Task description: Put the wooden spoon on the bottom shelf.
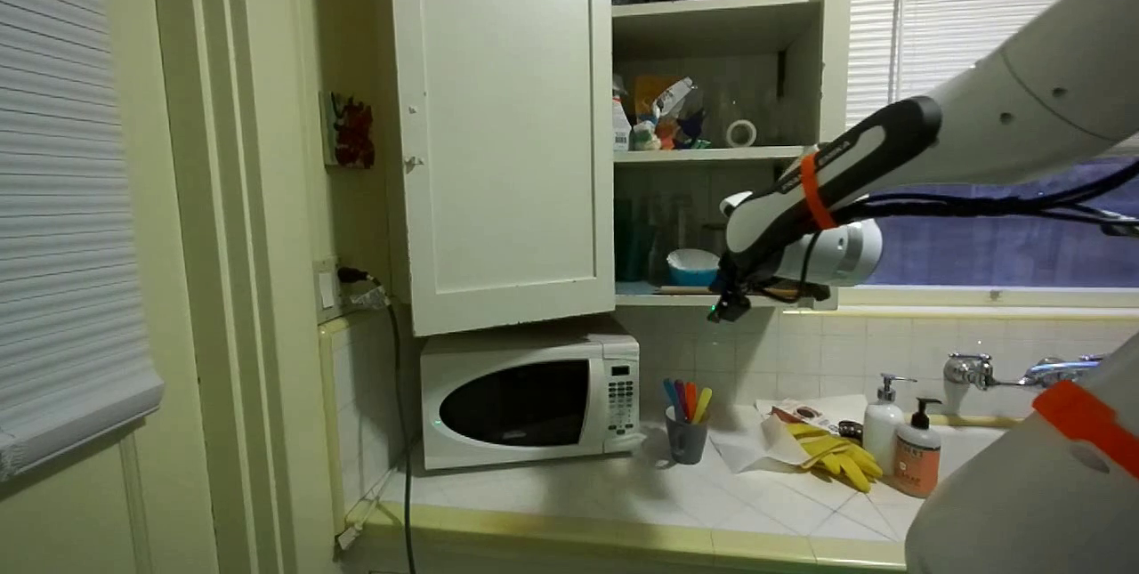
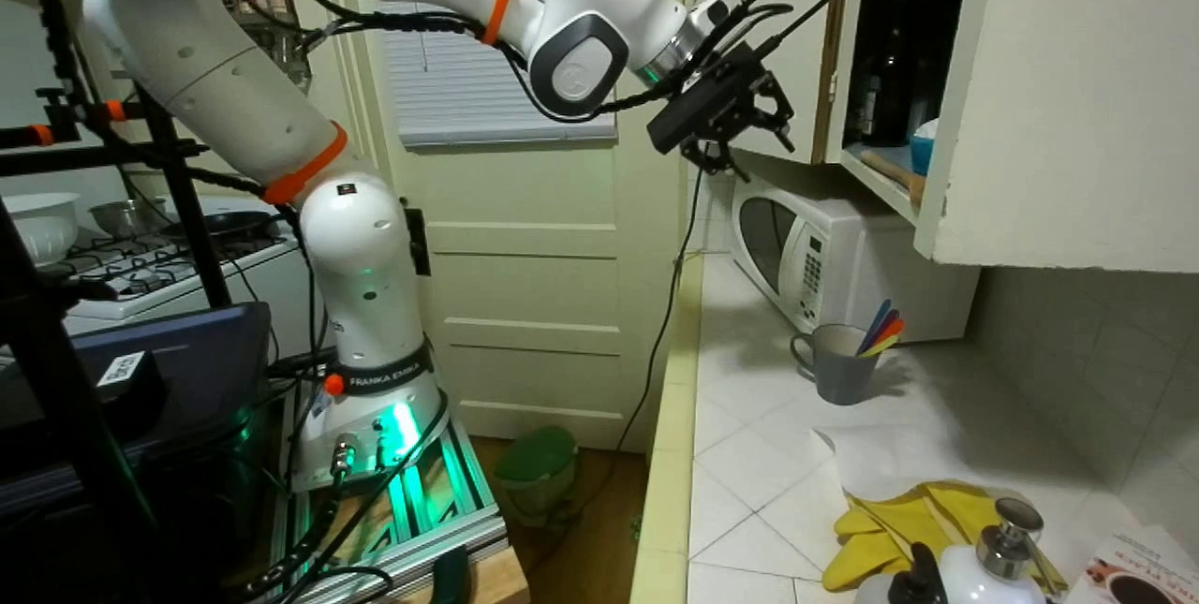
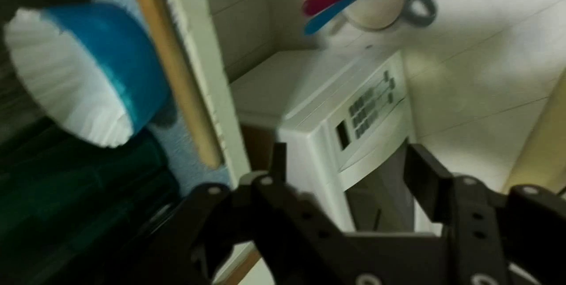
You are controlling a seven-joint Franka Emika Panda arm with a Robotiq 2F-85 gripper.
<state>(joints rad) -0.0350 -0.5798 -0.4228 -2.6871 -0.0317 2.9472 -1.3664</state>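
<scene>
The wooden spoon shows as a light brown stick (image 3: 179, 73) in the wrist view, lying along the front edge of the bottom shelf (image 3: 216, 86). It also shows on the shelf in both exterior views (image 1: 683, 290) (image 2: 892, 171); part of it is hidden by the arm or the cabinet door. My gripper (image 3: 347, 159) is open, with nothing between its fingers. In the exterior views the gripper (image 1: 725, 307) (image 2: 766, 160) hangs in the air just in front of the shelf's edge, apart from the spoon.
A blue bowl with white paper liners (image 3: 110, 64) and dark green glassware (image 3: 84, 188) stand behind the spoon. The open cabinet door (image 1: 507, 129) is beside the shelf. Below are a microwave (image 1: 525, 405), a grey mug of coloured utensils (image 2: 838, 375) and yellow gloves (image 2: 918, 520).
</scene>
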